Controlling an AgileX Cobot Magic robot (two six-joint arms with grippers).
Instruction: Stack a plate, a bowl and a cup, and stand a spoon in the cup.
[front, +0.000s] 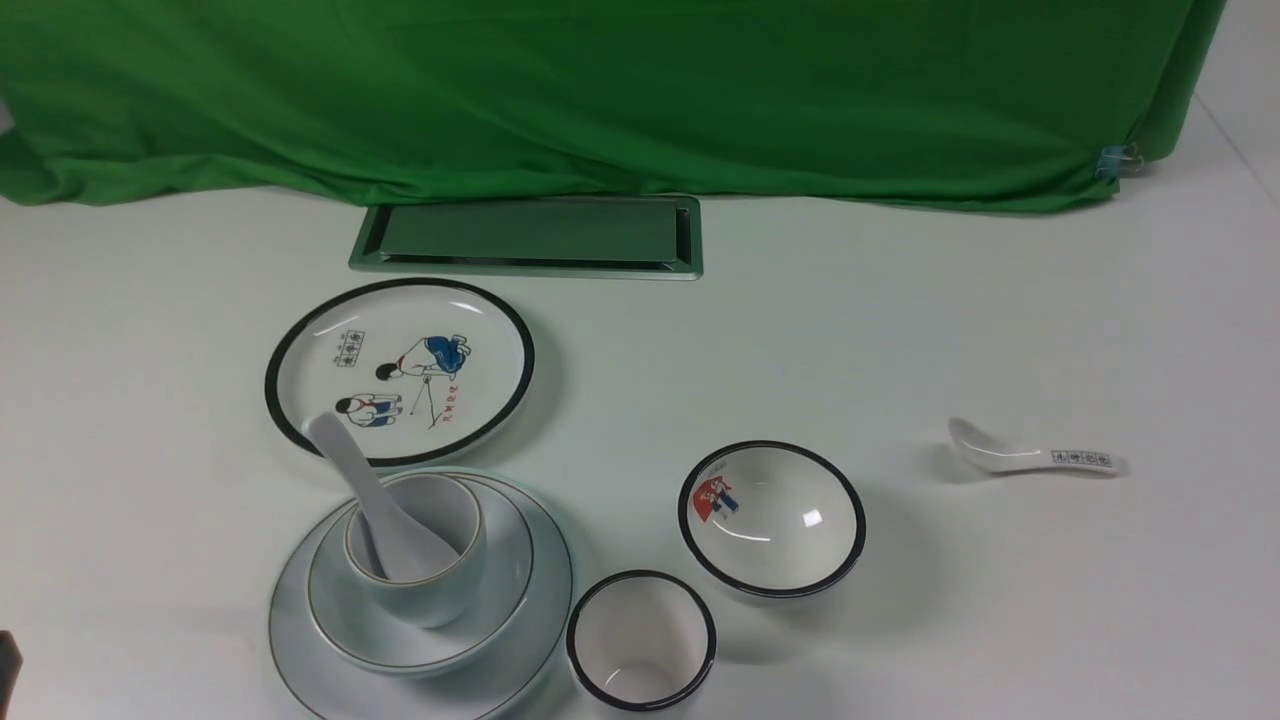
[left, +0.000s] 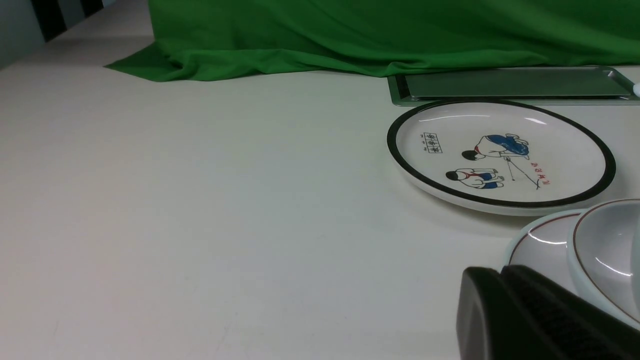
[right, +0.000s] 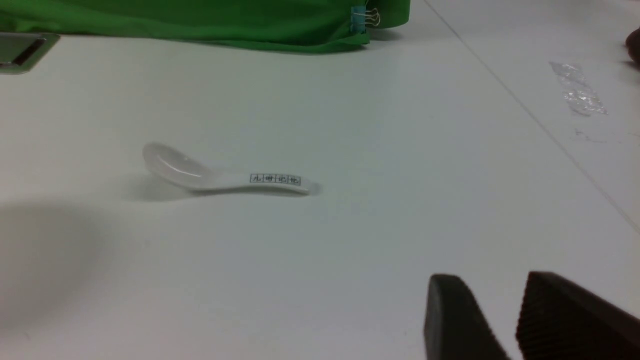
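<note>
Nearest the front camera, at the tabletop's near edge towards its left side, the plain white plate (front: 300, 640) is seen carrying the pale bowl (front: 335, 605); the blue-green cup (front: 435, 590) is set inside that bowl. The plain white spoon (front: 372, 500) is stood in the cup, scoop down, its handle tilted towards the far left. Just beside the stack, on its right, a black-rimmed cup (front: 640, 640) is placed, and behind that a black-rimmed bowl with a red-blue figure (front: 772, 518). A cartoon plate (front: 400, 370) is laid behind the stack, and a printed-handle spoon (front: 1035, 455) well apart near the right edge. A metal hatch (front: 527, 236) is set before the green cloth (front: 600, 90).

From the left wrist, the left pincer (left: 505, 320) is shown with its dark fingers pressed together, nothing between them, near the plate's rim (left: 542, 240) and the bowl (left: 605, 255).

From the right wrist, the right pincer (right: 505, 320) is shown slightly spread and empty, low over bare tabletop (right: 400, 150), well apart from the printed-handle spoon (right: 225, 175).
</note>
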